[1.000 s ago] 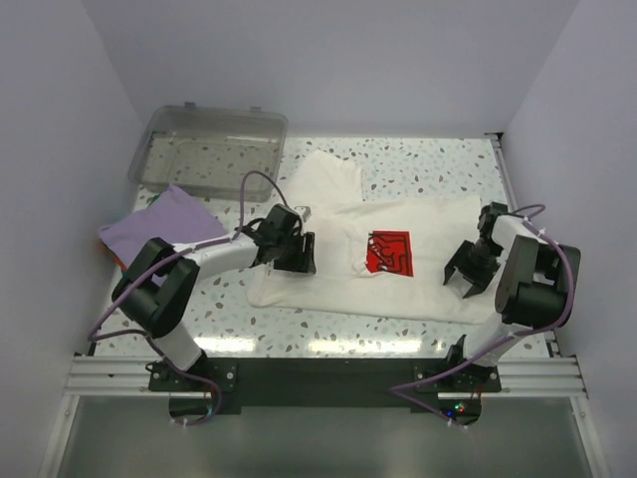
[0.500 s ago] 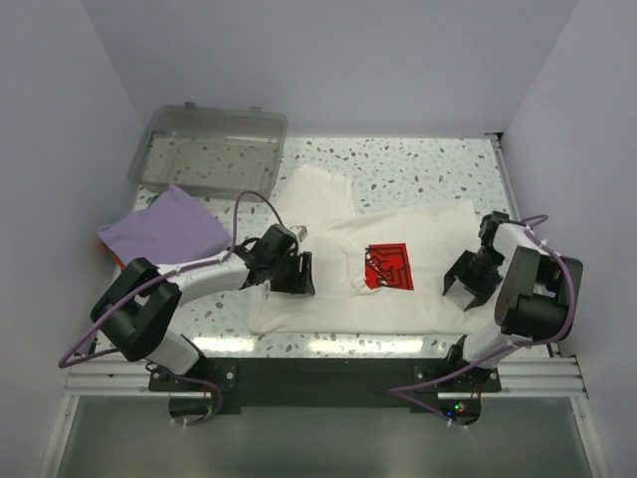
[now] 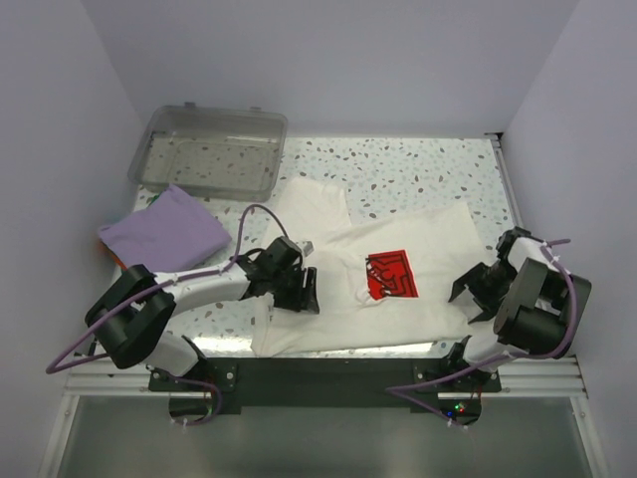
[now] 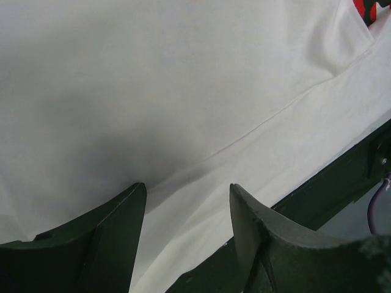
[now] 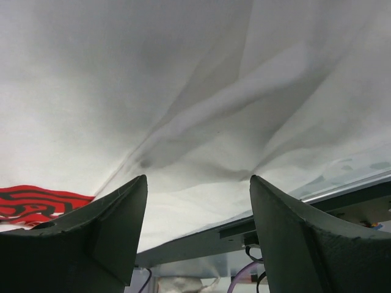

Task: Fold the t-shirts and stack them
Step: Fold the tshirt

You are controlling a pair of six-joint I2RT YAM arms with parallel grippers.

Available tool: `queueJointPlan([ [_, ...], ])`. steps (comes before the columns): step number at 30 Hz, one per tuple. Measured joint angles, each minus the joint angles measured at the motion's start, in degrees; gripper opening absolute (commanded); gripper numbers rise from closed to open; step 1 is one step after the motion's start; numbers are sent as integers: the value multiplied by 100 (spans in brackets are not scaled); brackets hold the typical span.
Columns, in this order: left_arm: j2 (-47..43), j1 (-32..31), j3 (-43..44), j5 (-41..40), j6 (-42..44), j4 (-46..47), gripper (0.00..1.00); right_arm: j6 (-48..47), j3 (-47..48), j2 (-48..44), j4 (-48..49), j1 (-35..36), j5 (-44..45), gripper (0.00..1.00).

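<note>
Cream-white t-shirt (image 3: 428, 249) lies spread at lower centre of the surface (image 3: 418, 169); left fingers (image 4: 104, 250) and right fingers (image 5: 293, 238) both spread, over its side edges. Light, limp cloth, probably best pinched at corners

Overhead, plus wrist close-ups on t-shirt (image 3: 428, 259)

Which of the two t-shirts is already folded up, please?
The lavender-purple t-shirt, a compact folded square next to the clear bin. The cream-white t-shirt with the red logo lies spread open across the table.
</note>
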Motion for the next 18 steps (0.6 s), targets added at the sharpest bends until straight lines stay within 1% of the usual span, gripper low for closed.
queueJointPlan([
  [4,-37,-28,-9,2,-105,-144,64,109,0,-299,-57,-20,0,72],
  [13,-39,-35,129,-57,-98,-544,66,326,-52,-612,-251,-28,15,72],
  [16,-13,-35,374,-243,22,-973,68,291,35,-750,-407,-28,42,72],
  [18,37,-35,695,-382,136,-1287,70,203,273,-820,-551,-28,70,72],
])
